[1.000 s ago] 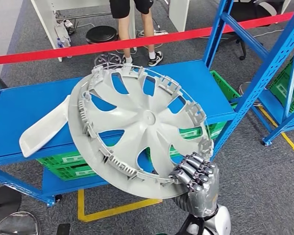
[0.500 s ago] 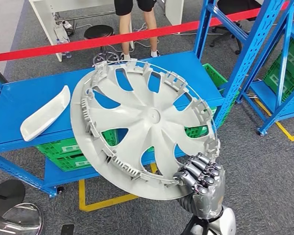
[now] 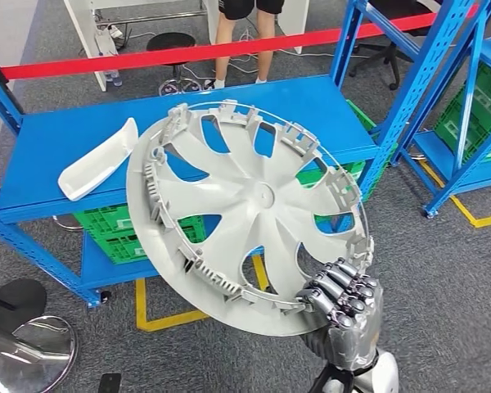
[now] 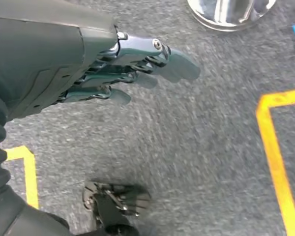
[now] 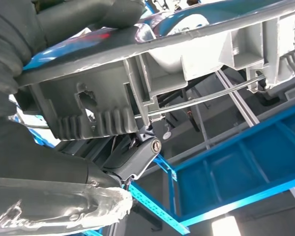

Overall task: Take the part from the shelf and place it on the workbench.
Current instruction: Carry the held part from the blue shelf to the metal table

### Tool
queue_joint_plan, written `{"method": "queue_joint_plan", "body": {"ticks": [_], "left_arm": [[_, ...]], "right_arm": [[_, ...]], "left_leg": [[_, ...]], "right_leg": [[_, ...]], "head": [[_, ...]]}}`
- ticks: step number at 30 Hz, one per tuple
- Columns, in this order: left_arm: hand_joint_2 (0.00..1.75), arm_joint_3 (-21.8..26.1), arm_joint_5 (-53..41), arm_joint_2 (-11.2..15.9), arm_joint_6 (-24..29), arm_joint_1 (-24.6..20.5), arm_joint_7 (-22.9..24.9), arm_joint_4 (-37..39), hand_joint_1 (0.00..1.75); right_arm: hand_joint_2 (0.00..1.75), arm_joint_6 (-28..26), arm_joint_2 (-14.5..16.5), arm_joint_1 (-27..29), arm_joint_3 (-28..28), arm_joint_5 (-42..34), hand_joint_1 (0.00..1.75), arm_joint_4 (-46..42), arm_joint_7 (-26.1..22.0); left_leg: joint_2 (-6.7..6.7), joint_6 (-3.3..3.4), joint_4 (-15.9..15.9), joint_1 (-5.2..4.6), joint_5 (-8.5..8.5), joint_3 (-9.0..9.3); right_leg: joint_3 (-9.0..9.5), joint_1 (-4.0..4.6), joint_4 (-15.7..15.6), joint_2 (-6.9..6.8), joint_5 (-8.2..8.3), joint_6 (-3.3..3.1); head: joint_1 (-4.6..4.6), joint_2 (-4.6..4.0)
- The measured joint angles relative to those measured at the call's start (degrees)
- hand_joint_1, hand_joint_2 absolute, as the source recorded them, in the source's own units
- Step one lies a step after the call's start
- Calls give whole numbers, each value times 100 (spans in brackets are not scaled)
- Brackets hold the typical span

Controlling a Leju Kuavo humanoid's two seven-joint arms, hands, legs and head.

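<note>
Grey carpet floor [image 3: 452, 303] marked with yellow tape lines [image 3: 168, 315] fills the lower part of the head view, with a blue steel shelf rack [image 3: 39, 151] across the upper half and a red barrier tape [image 3: 168, 56] behind it. At centre frame, a large round grey plastic wheel cover [image 3: 246, 217], spoked and shown with its clipped inner face up, is tilted, with its upper part overlapping the shelf board. The right hand [image 3: 344, 315], lower right of the frame, grips the cover's lower right rim, its fingers [image 3: 335, 286] curled over the edge. A long white curved plastic trim piece [image 3: 98, 160] lies on the shelf board, upper left, just beside the cover. Green plastic crates [image 3: 116, 237] sit on the shelf's lower level. A person's legs [image 3: 227, 41] stand beyond the tape at top centre. A round chrome stool base [image 3: 33, 356] lies at lower left.

Left wrist view: the left hand [image 4: 112, 69] hangs over the carpet, fingers [image 4: 164, 61] extended, close together, holding nothing; yellow tape crosses the right side.

Right wrist view: the cover's ribbed rim [image 5: 112, 108] runs across the upper frame, clamped by the right hand, with blue rack beams [image 5: 231, 172] at lower right.
</note>
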Motion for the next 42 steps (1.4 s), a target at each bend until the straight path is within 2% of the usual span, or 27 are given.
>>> {"method": "queue_joint_plan", "body": {"ticks": [1, 2, 4, 6, 8, 9, 10, 12, 14, 16, 17, 18, 19, 21, 23, 24, 26, 28, 31, 32, 33, 34, 36, 38, 39, 41, 42], "left_arm": [[175, -3, -1, 3, -2, -1, 0, 1, 0], [175, -9, -4, 3, -7, -1, 1, 1, 0], [175, -26, -16, 1, -16, -4, 14, 1, 0], [175, -54, -33, 1, -28, -16, 43, 1, 0], [175, -93, -50, -2, -62, -31, 69, 1, 0], [175, -116, -57, -2, -83, -40, 76, 1, 0], [175, -137, -64, -4, -101, -48, 79, 1, 0], [175, -168, -71, -2, -130, -76, 81, 2, 0], [175, -191, -73, 1, -206, -102, 82, 3, 0], [175, -221, -79, 1, -334, -119, 82, 3, 0], [175, -241, -87, 1, -396, -127, 82, 3, 0], [175, -261, -98, 0, -449, -134, 81, 3, 0], [175, -278, -107, 0, -487, -141, 81, 3, 0], [175, -305, -114, 1, -520, -152, 81, 3, 0], [175, -320, -114, 2, -526, -161, 81, 3, 0], [175, -324, -114, 2, -527, -165, 81, 3, 0], [175, -330, -115, -6, -529, -171, 81, 3, 0], [175, -336, -115, 0, -529, -183, 82, 5, 0], [175, -358, -120, 15, -527, -178, 100, 8, 0], [175, -373, -121, 16, -527, -172, 110, 8, 0], [175, -392, -123, 16, -528, -169, 119, 8, 0], [175, -410, -127, 16, -532, -168, 122, 8, 0], [175, -440, -135, 12, -553, -172, 121, 8, 0], [175, -470, -150, 1, -574, -175, 118, 8, 0], [175, -490, -156, -5, -578, -178, 119, 8, 0], [175, -533, -163, -16, -578, -191, 133, 8, 0], [175, -554, -164, -20, -574, -201, 147, 8, 0]], "right_arm": [[175, 0, 0, 6, -2, 2, 175, 0, 1], [175, 0, 0, 15, -5, 4, 175, 0, 1], [175, 0, 0, 42, -16, 10, 175, -1, 2], [175, 0, 0, 72, -34, 17, 175, -17, 3], [175, 0, 0, 95, -58, 31, 175, -62, 3], [175, 0, 0, 111, -73, 42, 175, -88, 5], [175, 0, 0, 130, -89, 52, 175, -113, 7], [175, 0, 1, 170, -126, 66, 175, -161, 12], [175, 0, 4, 205, -163, 87, 175, -217, 16], [175, 0, 13, 251, -197, 122, 175, -273, 19], [175, 0, 18, 275, -216, 137, 175, -300, 21], [175, 0, 23, 300, -236, 148, 175, -323, 22], [175, 0, 31, 327, -256, 156, 175, -344, 25], [175, 0, 45, 376, -294, 169, 175, -386, 32], [175, 0, 54, 404, -321, 174, 175, -423, 35], [175, 0, 58, 418, -332, 175, 175, -441, 35], [175, -1, 64, 444, -354, 175, 175, -468, 36], [175, -1, 67, 464, -378, 175, 175, -480, 37], [175, -1, 74, 484, -404, 184, 175, -495, 37], [175, -1, 78, 502, -414, 191, 175, -505, 37], [175, 0, 83, 526, -428, 196, 175, -517, 38], [175, 0, 87, 555, -445, 198, 175, -534, 38], [175, -1, 96, 618, -484, 197, 175, -574, 41], [175, -2, 112, 662, -523, 192, 175, -620, 42], [175, -1, 122, 686, -544, 186, 175, -642, 42], [175, -2, 151, 754, -592, 171, 175, -690, 41], [175, -2, 168, 795, -621, 167, 175, -721, 41]], "left_leg": [[20, 16, 5, -16, 71, -93], [40, 24, 11, -33, 143, -189], [90, 23, 26, -58, 278, -381], [133, 1, 53, -75, 398, -529], [186, -39, 90, -88, 507, -609], [223, -63, 99, -85, 561, -629], [260, -90, 98, -75, 613, -638], [245, -168, 155, -48, 543, -677], [120, -249, 558, -19, 39, -786], [40, -293, 1287, 10, -541, -917], [32, -304, 1591, 22, -648, -937], [27, -309, 1747, 34, -615, -889], [14, -307, 1709, 47, -481, -750], [-139, -278, 1113, 73, -236, -233], [-374, -225, 357, 84, -292, 274], [-440, -199, 142, 74, -355, 395], [-350, -134, 27, 51, -322, 377], [-197, -34, 2, 45, -190, 241], [38, 44, -7, 27, 4, -22], [118, 38, -4, 22, 64, -108], [199, 30, -2, 20, 120, -191], [278, 17, 2, 19, 173, -269], [416, -22, 11, 17, 266, -387], [530, -79, 29, 3, 343, -450], [586, -107, 37, -1, 382, -460], [694, -160, 41, 7, 440, -473], [645, -190, 62, 24, 415, -485]], "right_leg": [[-61, 2, 361, 1, -202, 3], [-63, 6, 628, 1, -252, 3], [159, 20, 673, -8, 5, -16], [761, 49, -27, -107, 236, -56], [1389, 87, -924, -240, 132, -99], [1542, 106, -1184, -263, 62, -117], [1560, 117, -1281, -236, 51, -141], [1444, 105, -1268, -159, 168, -219], [1292, 85, -1268, -88, 325, -302], [1126, 90, -1242, 2, 481, -331], [1025, 92, -1215, 56, 558, -327], [913, 92, -1178, 111, 630, -317], [783, 91, -1134, 173, 695, -301], [553, 82, -1038, 297, 806, -257], [397, 79, -958, 413, 909, -200], [344, 71, -942, 464, 969, -168], [258, 39, -945, 551, 1085, -100], [115, 23, -809, 419, 905, -64], [-175, 15, 150, 84, 77, -22], [-219, 11, 507, 49, -53, -1], [-203, 8, 734, 34, -34, 16], [-98, 7, 767, 17, 102, 26], [431, 9, 204, -117, 408, 25], [1128, 42, -763, -361, 365, 1], [1333, 63, -1093, -437, 284, -17], [1391, 84, -1321, -386, 228, -75], [1365, 78, -1320, -328, 265, -116]], "head": [[6, 0], [7, 0], [5, 0], [7, 0], [6, 0], [13, 0], [16, 0], [23, 0], [1, 0], [-14, 0], [-14, 0], [-13, 0], [-14, 0], [-14, 0], [-10, 0], [-8, 0], [-9, 0], [-6, 0], [27, 0], [27, 0], [27, 0], [28, 0], [27, 0], [25, 0], [27, 0], [29, 0], [33, 0]]}}
